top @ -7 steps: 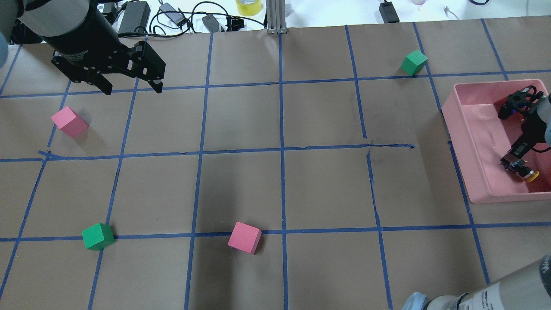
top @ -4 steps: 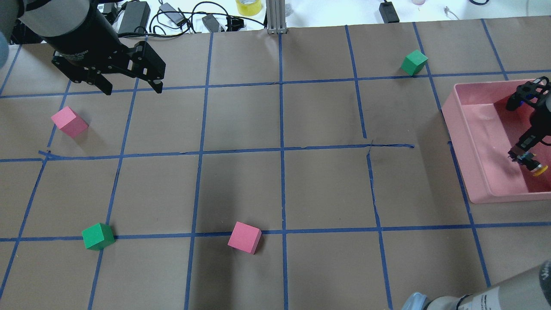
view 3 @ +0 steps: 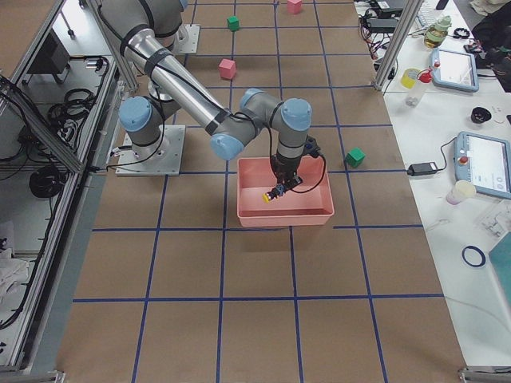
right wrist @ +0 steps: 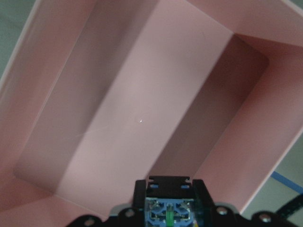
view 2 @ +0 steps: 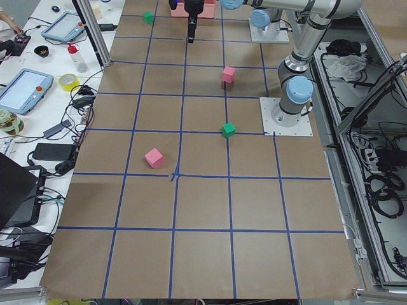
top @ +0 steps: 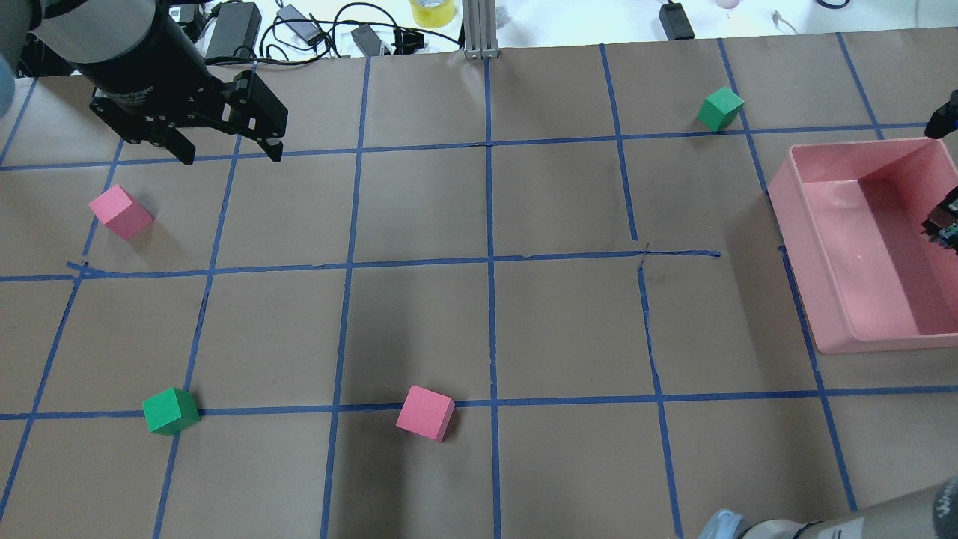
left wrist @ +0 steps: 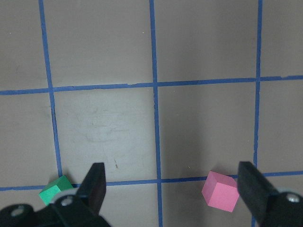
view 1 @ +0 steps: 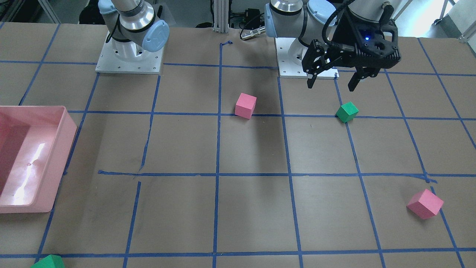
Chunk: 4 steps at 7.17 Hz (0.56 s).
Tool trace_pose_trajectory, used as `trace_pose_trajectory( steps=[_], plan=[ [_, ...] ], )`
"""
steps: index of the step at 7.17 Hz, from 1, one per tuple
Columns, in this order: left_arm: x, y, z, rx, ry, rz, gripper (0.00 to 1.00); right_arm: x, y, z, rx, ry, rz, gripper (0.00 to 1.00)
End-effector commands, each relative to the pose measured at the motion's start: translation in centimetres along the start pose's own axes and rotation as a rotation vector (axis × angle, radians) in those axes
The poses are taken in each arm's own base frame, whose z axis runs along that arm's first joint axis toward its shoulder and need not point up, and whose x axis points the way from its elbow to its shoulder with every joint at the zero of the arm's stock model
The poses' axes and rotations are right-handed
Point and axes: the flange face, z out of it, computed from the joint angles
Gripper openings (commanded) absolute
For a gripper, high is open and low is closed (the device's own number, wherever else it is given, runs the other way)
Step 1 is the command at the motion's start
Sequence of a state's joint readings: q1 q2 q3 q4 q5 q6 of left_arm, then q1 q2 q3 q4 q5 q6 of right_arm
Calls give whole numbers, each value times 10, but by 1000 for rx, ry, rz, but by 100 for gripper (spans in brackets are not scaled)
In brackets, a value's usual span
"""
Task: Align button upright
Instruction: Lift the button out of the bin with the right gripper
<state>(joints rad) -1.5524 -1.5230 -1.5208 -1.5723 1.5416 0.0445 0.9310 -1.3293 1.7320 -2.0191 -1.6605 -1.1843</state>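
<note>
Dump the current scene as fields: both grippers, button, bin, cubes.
left gripper: jaws open, empty, above the table
right gripper: over the pink bin, jaws shut on the button
button: yellow cap at the gripper's tip, appears lifted off the bin floor; upright or not, cannot tell
pink bin: on the table at the robot's right
cubes: left pink cube, middle pink cube, left green cube, right green cube; all on the table, apart from both grippers

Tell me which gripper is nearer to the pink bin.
Right. The right gripper hangs above the pink bin, button at its tip; the left gripper hovers far across the table.
</note>
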Motion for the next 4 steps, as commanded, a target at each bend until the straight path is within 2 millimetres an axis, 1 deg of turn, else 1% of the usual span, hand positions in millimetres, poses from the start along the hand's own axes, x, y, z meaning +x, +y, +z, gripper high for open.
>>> trace_pose_trajectory(
  steps=[1,2,3,4],
  plan=[
    [0,0,0,0,0,0,100,-5,-22,-35,2,-13,65,0],
    [0,0,-1,2,0,0,100,-24,-47,-40,6,-5,110,0],
    [-1,0,0,0,0,-2,100,-53,-79,-45,11,1,180,0],
    [-1,0,0,0,0,-2,100,-87,-112,-51,19,7,224,0]
  ],
)
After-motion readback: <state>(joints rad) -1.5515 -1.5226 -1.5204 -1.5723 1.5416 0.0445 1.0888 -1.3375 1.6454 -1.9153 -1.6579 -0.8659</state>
